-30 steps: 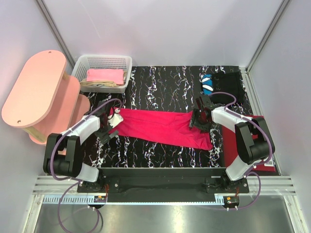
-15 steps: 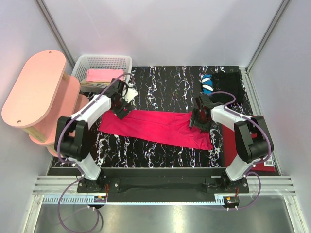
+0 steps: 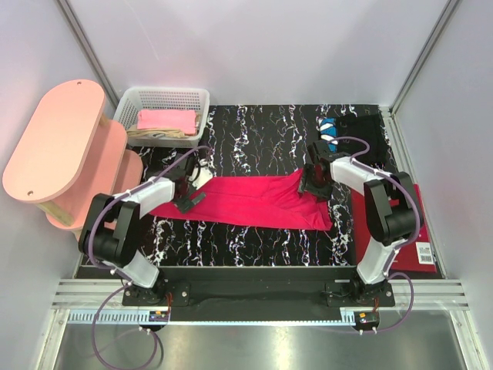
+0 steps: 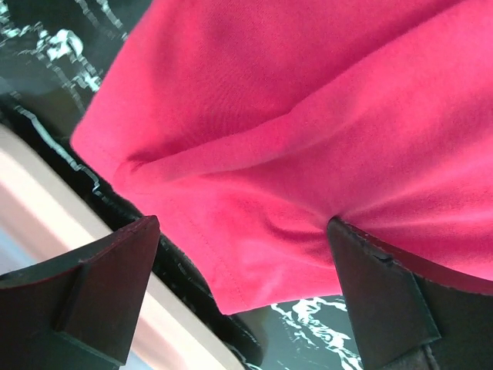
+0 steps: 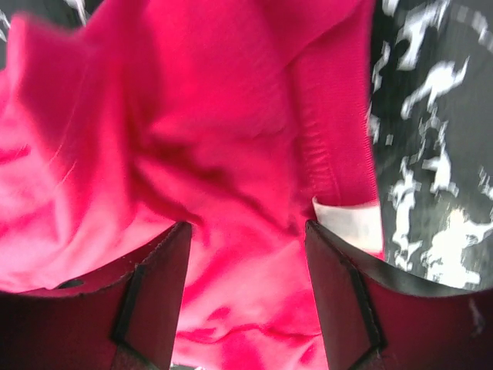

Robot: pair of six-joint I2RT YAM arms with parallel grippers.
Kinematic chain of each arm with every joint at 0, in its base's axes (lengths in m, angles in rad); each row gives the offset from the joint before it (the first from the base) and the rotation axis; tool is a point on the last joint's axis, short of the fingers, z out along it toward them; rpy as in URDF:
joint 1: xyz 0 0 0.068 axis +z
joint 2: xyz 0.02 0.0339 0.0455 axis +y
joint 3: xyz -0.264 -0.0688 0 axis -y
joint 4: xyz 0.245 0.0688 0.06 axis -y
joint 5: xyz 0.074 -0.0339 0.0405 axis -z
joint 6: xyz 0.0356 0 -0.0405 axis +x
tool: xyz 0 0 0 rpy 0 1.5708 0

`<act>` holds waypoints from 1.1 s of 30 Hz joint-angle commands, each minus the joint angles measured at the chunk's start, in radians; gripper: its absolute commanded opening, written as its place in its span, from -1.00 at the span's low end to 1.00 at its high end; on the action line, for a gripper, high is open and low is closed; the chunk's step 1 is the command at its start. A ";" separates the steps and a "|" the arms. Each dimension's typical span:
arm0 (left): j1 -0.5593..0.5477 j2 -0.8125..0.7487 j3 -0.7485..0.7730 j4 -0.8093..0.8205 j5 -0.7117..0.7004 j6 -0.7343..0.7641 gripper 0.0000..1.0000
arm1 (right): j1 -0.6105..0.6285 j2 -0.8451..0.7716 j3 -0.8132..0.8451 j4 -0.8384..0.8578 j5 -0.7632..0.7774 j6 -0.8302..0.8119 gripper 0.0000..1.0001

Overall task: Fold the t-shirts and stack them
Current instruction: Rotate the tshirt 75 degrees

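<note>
Top external shows the task part-way, by my reading: a pink tee (image 3: 166, 120) and a beige tee (image 3: 150, 134) lie folded in the basket (image 3: 162, 91), and a black tee (image 3: 362, 132) lies flat at the far right of the bench (image 3: 254, 139), though whether it is properly folded I cannot tell. The red tee (image 3: 254, 202) is in work, drawn into a long band across the middle of the bench with more folds and its stacking left to do. The left hand (image 3: 187, 194) sits over the band's left end and the right hand (image 3: 314, 177) over its far right corner, where the cloth bunches up toward it. Left wrist shows the left hand (image 4: 243, 231) spread wide, gripping nothing, with the tee's hemmed edge (image 4: 308, 116) lying flat just beyond and between its fingers (image 4: 108, 285). Right wrist shows the right hand (image 5: 246, 231) set about half-wide astride a rumpled heap of red cloth (image 5: 192, 116), with the white tag (image 5: 347, 220) right by one finger. Whether it pinches the cloth or only straddles it I cannot tell.
</note>
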 commanded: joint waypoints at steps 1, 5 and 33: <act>0.024 0.010 -0.144 0.009 -0.057 0.038 0.98 | -0.035 0.050 0.077 -0.009 0.001 -0.038 0.37; 0.029 -0.050 -0.198 0.013 -0.054 0.025 0.98 | -0.069 0.107 0.123 -0.016 -0.010 -0.055 0.36; -0.111 -0.078 0.137 -0.476 0.541 -0.198 0.98 | -0.106 0.898 1.566 -0.473 -0.211 -0.149 0.22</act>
